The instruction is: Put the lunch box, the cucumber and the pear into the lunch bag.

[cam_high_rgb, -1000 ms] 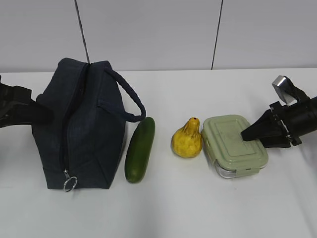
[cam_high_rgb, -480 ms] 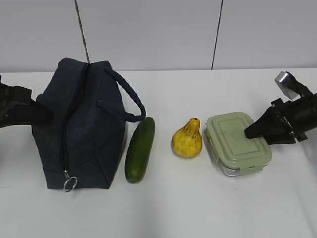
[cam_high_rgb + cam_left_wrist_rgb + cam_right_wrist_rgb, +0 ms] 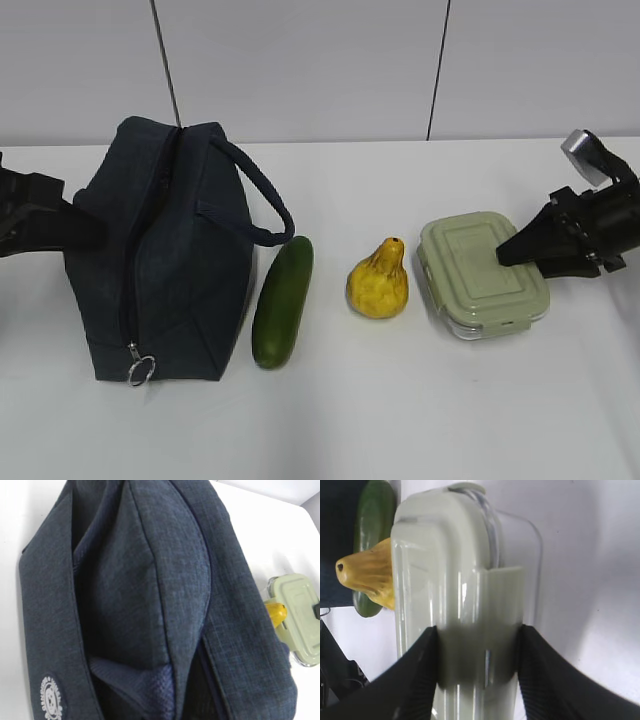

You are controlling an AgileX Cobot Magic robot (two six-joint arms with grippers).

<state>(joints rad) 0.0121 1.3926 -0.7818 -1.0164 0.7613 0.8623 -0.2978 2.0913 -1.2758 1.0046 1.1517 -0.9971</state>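
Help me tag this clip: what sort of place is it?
Probably a lab bench, not a kitchen: a bare white table, plain panelled wall, and only a bag, cucumber, pear and lunch box laid out.

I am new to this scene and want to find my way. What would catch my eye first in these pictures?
First the big dark navy lunch bag on the left, zipper facing up. Beside it lie the green cucumber and the yellow pear. On the right, the right pincer grips the end of the pale green lunch box.

On the white table (image 3: 400,420), the lunch bag (image 3: 170,255) sits left; cucumber (image 3: 283,301), pear (image 3: 378,281) and lunch box (image 3: 482,273) line up rightward from it.
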